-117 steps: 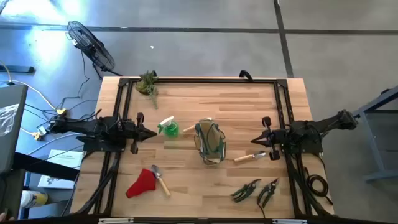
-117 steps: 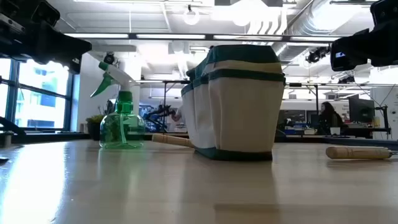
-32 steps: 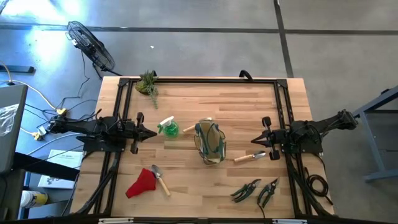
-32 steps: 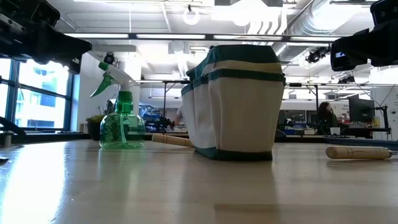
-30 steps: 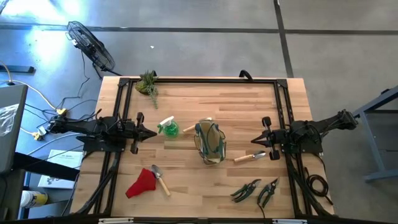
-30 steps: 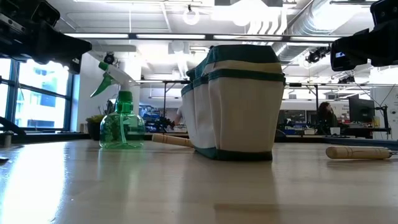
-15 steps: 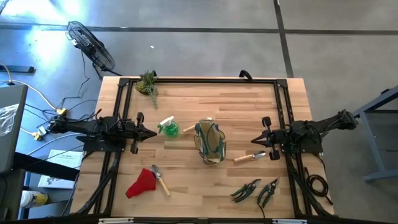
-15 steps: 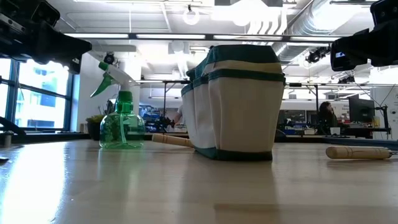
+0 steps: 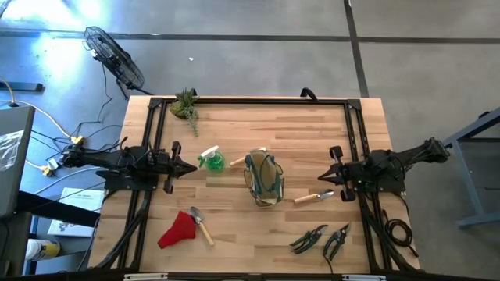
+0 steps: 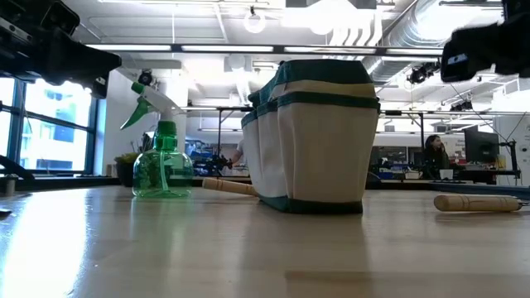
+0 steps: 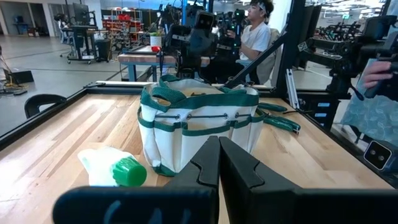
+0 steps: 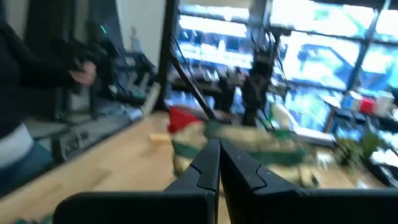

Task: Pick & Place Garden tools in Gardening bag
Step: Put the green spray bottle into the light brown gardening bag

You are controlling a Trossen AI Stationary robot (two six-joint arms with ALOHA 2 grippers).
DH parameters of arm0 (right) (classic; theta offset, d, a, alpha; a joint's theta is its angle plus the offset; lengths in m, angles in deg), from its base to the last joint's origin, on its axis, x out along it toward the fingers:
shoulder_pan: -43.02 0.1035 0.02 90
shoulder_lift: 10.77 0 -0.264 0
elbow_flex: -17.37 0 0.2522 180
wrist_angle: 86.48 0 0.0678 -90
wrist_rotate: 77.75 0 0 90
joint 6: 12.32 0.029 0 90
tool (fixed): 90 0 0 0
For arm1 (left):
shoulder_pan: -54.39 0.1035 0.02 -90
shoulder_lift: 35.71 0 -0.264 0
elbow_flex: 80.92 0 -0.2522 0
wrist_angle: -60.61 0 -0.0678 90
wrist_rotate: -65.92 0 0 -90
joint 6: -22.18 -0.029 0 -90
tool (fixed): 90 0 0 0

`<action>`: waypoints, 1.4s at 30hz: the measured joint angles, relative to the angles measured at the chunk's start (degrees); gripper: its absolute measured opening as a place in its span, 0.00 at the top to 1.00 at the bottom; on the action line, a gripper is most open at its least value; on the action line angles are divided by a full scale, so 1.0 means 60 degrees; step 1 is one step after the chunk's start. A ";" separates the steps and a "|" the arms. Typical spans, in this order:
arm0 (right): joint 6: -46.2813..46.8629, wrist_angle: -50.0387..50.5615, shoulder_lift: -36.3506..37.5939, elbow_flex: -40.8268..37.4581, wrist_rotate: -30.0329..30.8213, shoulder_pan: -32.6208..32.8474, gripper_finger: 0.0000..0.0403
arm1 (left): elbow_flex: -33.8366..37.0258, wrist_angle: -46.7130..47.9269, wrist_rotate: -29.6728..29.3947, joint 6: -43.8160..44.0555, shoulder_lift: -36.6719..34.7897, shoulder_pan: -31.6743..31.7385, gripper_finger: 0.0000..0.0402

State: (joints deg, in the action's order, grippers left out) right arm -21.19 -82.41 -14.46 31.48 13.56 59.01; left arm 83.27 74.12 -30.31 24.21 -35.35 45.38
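Two dark robot arms reach in over a wooden table (image 9: pixel 234 125), one from each side. The left claw (image 9: pixel 187 167) hovers above the table's left half, its fingers (image 11: pixel 208 163) pressed together and grasping nothing. The right claw (image 9: pixel 324 178) hovers above the right half, its fingers (image 12: pixel 211 165) also pressed together and empty.

The bag (image 9: pixel 264 179) stands upright near the middle of the table, between the two claws, with its mouth open to the overhead camera. It is pale cloth with green trim and outer pockets. In the table-level view the bag (image 10: pixel 315 136) fills the centre.

A green spray bottle (image 9: pixel 211 160) stands just left of the bag, near the left claw; the table-level view shows the bottle (image 10: pixel 160 161) upright. A wooden handle (image 9: pixel 238 161) lies between the bottle and the bag.

A wooden-handled trowel (image 9: pixel 315 197) lies just right of the bag, beneath the right claw.

A red glove (image 9: pixel 177 230) lies near the front left edge. A second trowel (image 9: pixel 201 225) rests just beside it, its metal blade next to the glove.

Two pairs of dark-handled shears (image 9: pixel 309 240) (image 9: pixel 337 241) lie side by side near the front right edge.

A leafy plant (image 9: pixel 186 104) sits at the far left corner, well apart from the tools.

A seated person (image 11: pixel 258 34) shows in the room beyond the table.
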 joint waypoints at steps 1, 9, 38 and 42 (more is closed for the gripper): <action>0.0000 -0.0165 0.0003 -0.0003 -0.0120 0.0000 0.99 | 0.0000 -0.0003 -0.0045 -0.0004 0.0000 -0.0001 1.00; 0.0122 -0.0376 -0.0001 -0.0003 -0.0253 0.0004 0.99 | -0.0011 -0.0065 -0.1614 0.0449 0.0000 0.0003 1.00; 0.1928 -0.0418 -0.0001 -0.0003 0.2286 -0.0004 0.99 | -0.2972 0.3267 -0.1875 0.2134 0.1258 0.0003 0.56; 0.2528 0.0114 -0.0002 -0.0003 0.2062 -0.0004 0.99 | -0.3757 0.3859 -0.1987 0.2284 0.2332 -0.0001 0.52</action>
State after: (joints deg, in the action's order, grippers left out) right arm -6.02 -81.73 -14.47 31.46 25.93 58.99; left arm 60.73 97.27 -42.23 37.91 -21.36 45.37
